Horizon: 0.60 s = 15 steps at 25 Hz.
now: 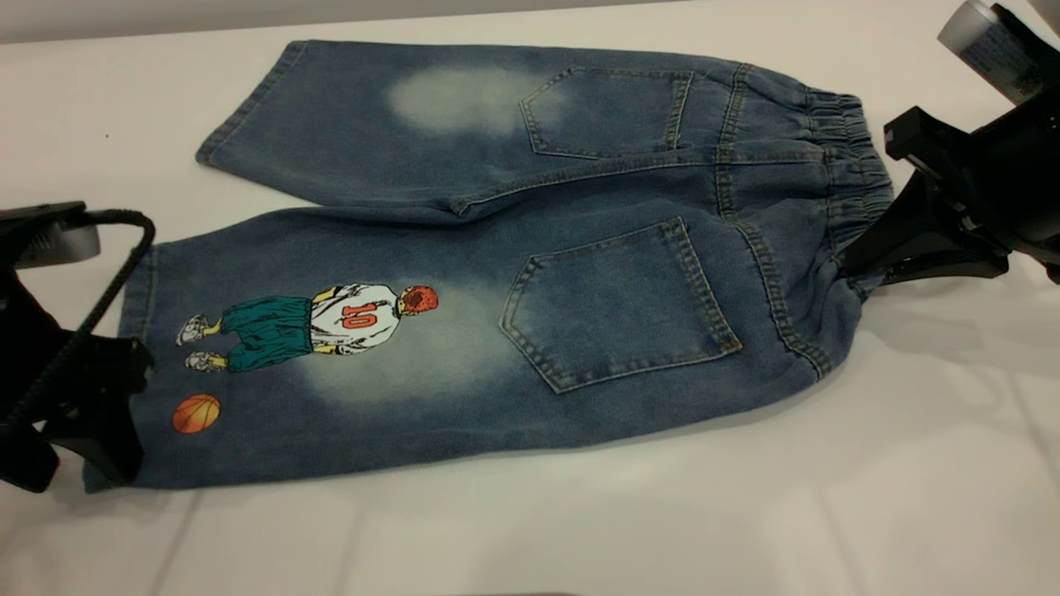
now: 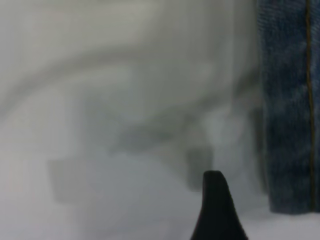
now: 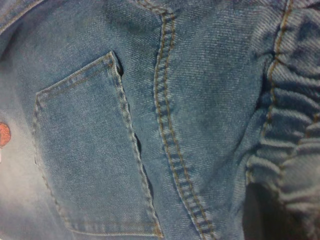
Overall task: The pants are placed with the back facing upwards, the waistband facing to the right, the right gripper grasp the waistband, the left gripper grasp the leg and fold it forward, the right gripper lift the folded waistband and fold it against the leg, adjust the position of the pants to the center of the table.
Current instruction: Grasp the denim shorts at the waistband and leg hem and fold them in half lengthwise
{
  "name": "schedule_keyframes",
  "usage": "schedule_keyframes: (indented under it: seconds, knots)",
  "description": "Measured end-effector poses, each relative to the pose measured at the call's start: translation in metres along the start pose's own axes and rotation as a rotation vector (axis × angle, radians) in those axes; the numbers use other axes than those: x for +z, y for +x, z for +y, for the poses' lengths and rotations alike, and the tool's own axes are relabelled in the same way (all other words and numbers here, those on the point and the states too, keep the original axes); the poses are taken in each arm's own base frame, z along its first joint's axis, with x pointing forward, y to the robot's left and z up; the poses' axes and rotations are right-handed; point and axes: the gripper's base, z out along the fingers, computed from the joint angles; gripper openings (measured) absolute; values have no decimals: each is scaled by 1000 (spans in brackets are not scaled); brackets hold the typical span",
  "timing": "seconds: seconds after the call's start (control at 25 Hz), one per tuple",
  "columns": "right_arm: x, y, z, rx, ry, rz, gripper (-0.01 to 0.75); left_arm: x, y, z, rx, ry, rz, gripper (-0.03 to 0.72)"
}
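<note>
Both grippers [image 1: 99,414] [image 1: 861,265] together exterior-view only

The white table [image 1: 580,521] carries the denim pants [image 1: 513,273], spread flat, back pockets up.

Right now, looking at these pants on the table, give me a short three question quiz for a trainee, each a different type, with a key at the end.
1. True or false: the pants lie back side up, with both back pockets showing.
2. Multiple choice: the right gripper is at A) the hem of the plain leg, B) the waistband, C) the orange basketball print.
3. Fill in: the left gripper sits at the hem of the leg printed with a player wearing number ____.

Key: 1 true; 2 B; 3 ten.
</note>
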Motion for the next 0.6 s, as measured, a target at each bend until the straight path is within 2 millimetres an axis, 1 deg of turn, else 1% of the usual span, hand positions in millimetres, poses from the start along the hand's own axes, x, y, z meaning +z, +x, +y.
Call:
schedule_keyframes:
  seconds: [0.12, 0.24, 0.32, 0.48, 0.52, 0.6]
  knots:
    - [0, 0, 0, -2, 0, 0, 37, 4, 0, 0, -2, -3, -2, 438]
    - [0, 0, 0, -4, -2, 1, 37, 4, -2, 0, -2, -2, -5, 389]
    - [0, 0, 0, -4, -5, 2, 37, 5, -5, 0, -1, -2, -10, 303]
    - [0, 0, 1, -4, -7, 2, 37, 4, -10, -2, 1, 2, -17, 80]
    - [0, 0, 1, -4, -8, 3, 37, 3, -12, -3, 1, 4, -17, 60]
    - [0, 1, 2, -10, -20, 12, 37, 1, -17, -4, 5, 8, -10, 51]
